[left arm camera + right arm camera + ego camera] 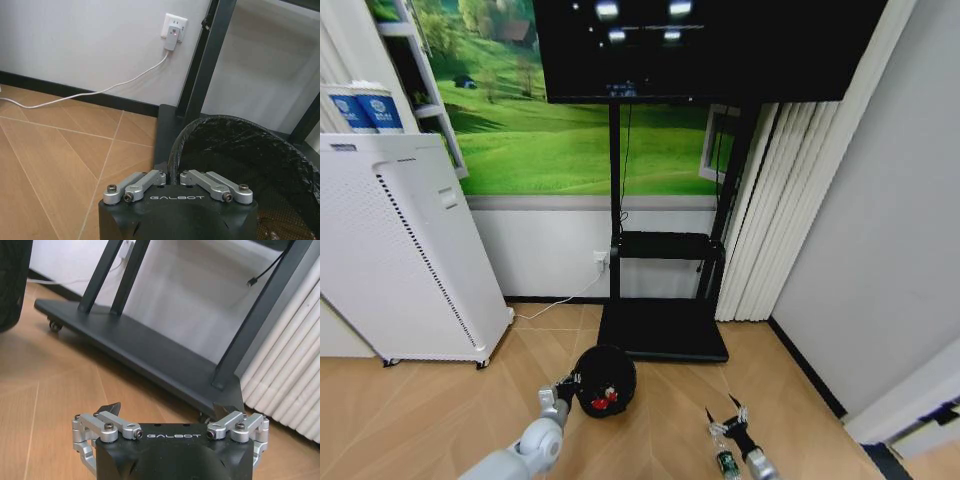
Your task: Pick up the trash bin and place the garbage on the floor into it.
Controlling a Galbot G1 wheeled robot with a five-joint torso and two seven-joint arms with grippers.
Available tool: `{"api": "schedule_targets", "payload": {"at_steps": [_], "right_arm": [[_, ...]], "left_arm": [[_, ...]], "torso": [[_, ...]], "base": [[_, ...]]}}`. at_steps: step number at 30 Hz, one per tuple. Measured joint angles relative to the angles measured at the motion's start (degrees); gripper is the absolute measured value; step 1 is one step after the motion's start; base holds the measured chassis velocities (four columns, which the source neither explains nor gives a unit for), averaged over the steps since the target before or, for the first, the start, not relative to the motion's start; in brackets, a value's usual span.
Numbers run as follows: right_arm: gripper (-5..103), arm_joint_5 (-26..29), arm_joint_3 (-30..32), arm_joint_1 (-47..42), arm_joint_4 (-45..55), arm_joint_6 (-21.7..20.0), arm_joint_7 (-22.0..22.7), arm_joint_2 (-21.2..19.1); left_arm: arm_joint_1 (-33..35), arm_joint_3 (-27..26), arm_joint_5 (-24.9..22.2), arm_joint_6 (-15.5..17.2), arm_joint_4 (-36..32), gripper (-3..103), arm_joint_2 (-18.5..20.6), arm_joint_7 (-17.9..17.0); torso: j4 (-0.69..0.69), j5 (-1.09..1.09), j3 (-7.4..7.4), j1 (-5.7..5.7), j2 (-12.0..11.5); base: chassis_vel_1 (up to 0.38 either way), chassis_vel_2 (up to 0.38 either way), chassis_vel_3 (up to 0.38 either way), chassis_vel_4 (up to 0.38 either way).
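The trash bin [607, 378], small, round and black with a bag lining, stands on the floor [440, 420] in front of the TV stand. My left gripper [567, 386] is shut on its near-left rim [172, 150], which runs between the closed fingers. Red pieces of garbage [603, 401] lie inside the bin. To the right, my right gripper [723, 411] hangs low over the floor, open with nothing between its fingers [110, 409]. A small clear bottle with a green label [725, 461] lies on the planks just beside that gripper's wrist.
The black TV stand's wheeled base [665, 332] sits right behind the bin. A tall white perforated cabinet [400, 250] stands at the left. A white cable [100, 91] runs along the skirting to a wall outlet [174, 25]. White curtains [770, 220] and a grey wall close the right side.
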Motion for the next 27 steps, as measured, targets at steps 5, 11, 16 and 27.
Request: {"api": "schedule_targets", "payload": {"at_steps": [5, 11, 16, 27], "right_arm": [[100, -1.35, 0.01, 0.35, -2.17, -0.01, -0.23, -0.60], [100, -1.29, -0.51, 0.92, -3.09, -0.03, -0.04, -1.03], [100, -0.35, -2.45, 0.86, -3.38, -0.05, 0.13, -1.12], [100, 1.54, -7.19, 3.36, -6.52, -0.12, 0.58, 0.76]], "left_arm": [[0.25, -0.26, 0.24, -0.02, 0.07, 7, -0.01, 0.05], [0.34, -0.36, 0.52, -0.07, 0.09, 7, -0.28, 0.00], [0.81, -1.20, 0.31, -0.11, 0.30, 7, -0.63, -0.14], [4.24, -0.51, 2.37, -0.21, 1.18, 7, 0.56, -0.43]], "torso": [[0.02, -0.01, 0.00, 0.00, 0.00], [0.02, 0.00, 0.00, 0.00, 0.00], [0.02, -0.01, 0.00, 0.00, 0.00], [0.04, 0.00, 0.00, 0.00, 0.00]], "base": [[0.000, 0.000, 0.000, 0.000], [0.000, 0.000, 0.000, 0.000], [0.000, 0.000, 0.000, 0.000], [0.000, 0.000, 0.000, 0.000]]}}
